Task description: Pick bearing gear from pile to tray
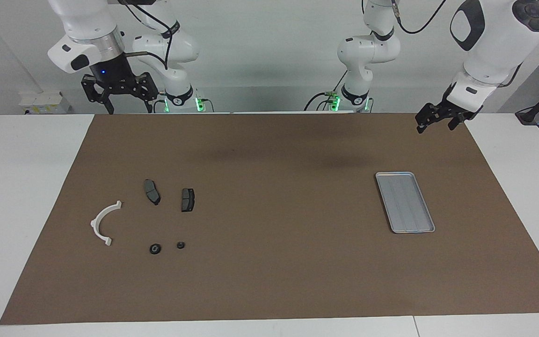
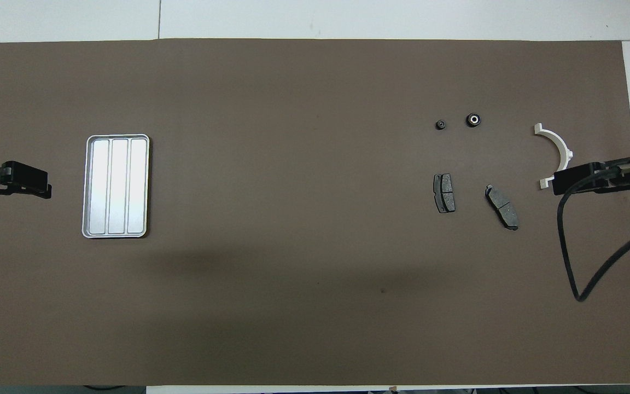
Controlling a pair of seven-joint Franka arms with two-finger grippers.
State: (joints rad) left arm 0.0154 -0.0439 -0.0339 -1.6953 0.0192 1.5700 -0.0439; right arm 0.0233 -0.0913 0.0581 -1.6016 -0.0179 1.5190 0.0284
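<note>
A brown mat (image 1: pixel 269 215) covers most of the white table (image 1: pixel 21 196), and the loose parts of the pile lie on it toward the right arm's end. The white curved plastic arc (image 1: pixel 103 223) sits outermost there, with two dark grey brake pads beside it: one brake pad (image 1: pixel 152 192) is just nearer the robots than the arc, and the second brake pad (image 1: pixel 187 200) lies close beside the first, toward the middle of the table. Farther from the robots than the pads are two small black round pieces: the larger bearing gear (image 1: pixel 155 248), which shows a pale centre in the overhead view (image 2: pixel 473 120), and a smaller black round piece (image 1: pixel 180 245) just beside it. None of these parts touch one another. The silver-grey tray (image 1: pixel 405 202) lies flat on the mat toward the left arm's end, well apart from the pile, with three shallow lengthwise channels and nothing in it. The right gripper (image 1: pixel 120 100) hangs in the air over the mat, at the pile's end of the table, its fingers spread wide and holding nothing. The left gripper (image 1: pixel 435 120) hangs over the mat at the tray's end, its jaws likewise apart and empty.
</note>
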